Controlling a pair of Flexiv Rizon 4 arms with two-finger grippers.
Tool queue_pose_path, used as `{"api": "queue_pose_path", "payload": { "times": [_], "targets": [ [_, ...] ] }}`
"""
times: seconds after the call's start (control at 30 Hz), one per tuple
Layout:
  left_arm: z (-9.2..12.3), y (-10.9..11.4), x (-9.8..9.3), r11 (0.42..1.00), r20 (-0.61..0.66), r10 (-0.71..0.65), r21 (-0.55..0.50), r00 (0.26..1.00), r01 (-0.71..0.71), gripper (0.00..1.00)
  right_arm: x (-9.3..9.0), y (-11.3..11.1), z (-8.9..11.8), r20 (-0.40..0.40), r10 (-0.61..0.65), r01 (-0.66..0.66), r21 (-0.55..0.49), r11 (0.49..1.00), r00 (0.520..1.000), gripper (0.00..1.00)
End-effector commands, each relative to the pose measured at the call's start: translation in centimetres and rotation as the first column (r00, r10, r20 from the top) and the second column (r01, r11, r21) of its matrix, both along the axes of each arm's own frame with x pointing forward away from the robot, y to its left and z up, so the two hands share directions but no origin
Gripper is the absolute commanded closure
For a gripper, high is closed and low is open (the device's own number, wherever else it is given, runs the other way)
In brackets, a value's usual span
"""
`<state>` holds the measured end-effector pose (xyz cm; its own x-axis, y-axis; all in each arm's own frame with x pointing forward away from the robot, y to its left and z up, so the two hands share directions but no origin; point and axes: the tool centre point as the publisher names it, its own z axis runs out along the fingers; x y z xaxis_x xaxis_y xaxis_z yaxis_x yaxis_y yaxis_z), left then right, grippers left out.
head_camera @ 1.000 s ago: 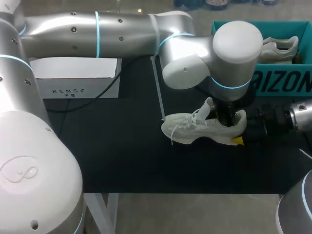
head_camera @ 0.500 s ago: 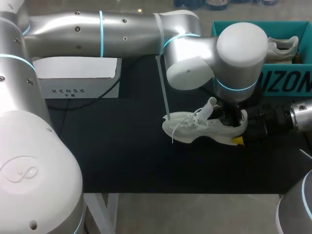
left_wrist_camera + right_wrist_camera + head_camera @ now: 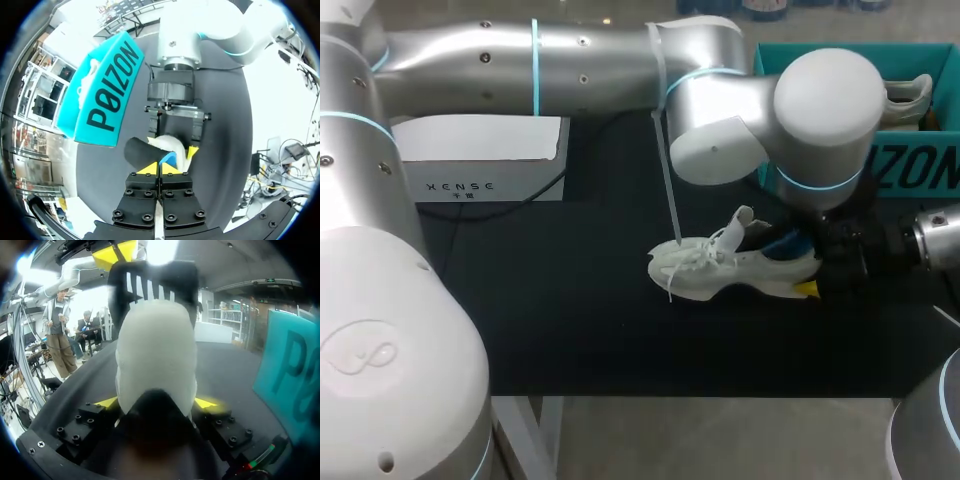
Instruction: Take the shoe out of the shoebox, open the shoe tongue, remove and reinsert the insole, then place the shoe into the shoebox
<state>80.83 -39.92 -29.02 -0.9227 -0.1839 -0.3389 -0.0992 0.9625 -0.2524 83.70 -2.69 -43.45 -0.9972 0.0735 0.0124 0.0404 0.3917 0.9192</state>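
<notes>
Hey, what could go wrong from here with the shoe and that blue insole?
1. The left gripper seems to pinch only a small edge of the blue insole, so the insole may slip free when pulled.
2. The right gripper holds the shoe only at its heel. A hard pull on the insole could tilt or drag the shoe out of that grip.

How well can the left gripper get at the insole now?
Probably well: the left gripper seems shut on the blue insole at the open top of the shoe, which the right gripper holds by the heel.
</notes>
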Motion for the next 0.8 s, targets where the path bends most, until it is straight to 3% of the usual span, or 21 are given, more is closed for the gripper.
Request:
{"api": "queue_pose_path", "payload": {
  "times": [0.03,0.2,0.67,0.77,0.8],
  "targets": [
    [1.8,0.2,-0.7,1.0,0.03,0.002,-0.023,1.0,-0.001,1.0,0.1,0.2,-0.6,0.0,-0.001,0.001,-0.002,1.0,1.0,1.0],
    [2.7,0.3,-1.0,0.999,0.049,0.008,-0.038,0.999,-0.006,1.0,0.1,0.2,-0.6,0.0,-0.001,0.001,-0.002,1.0,1.0,1.0],
    [1.2,1.6,-1.5,0.998,0.034,0.065,-0.016,0.997,-0.065,1.0,0.1,0.2,-0.6,0.0,-0.001,0.001,-0.002,1.0,1.0,1.0],
    [1.0,1.9,-1.4,0.997,0.031,0.075,-0.009,0.997,-0.075,0.78,0.1,0.2,-0.6,0.0,-0.001,0.001,-0.002,1.0,1.0,1.0],
    [0.9,2.0,-1.3,0.997,0.031,0.079,-0.008,0.996,-0.079,0.77,0.1,0.2,-0.6,0.0,-0.001,0.001,-0.002,1.0,1.0,1.0]
  ]
}}
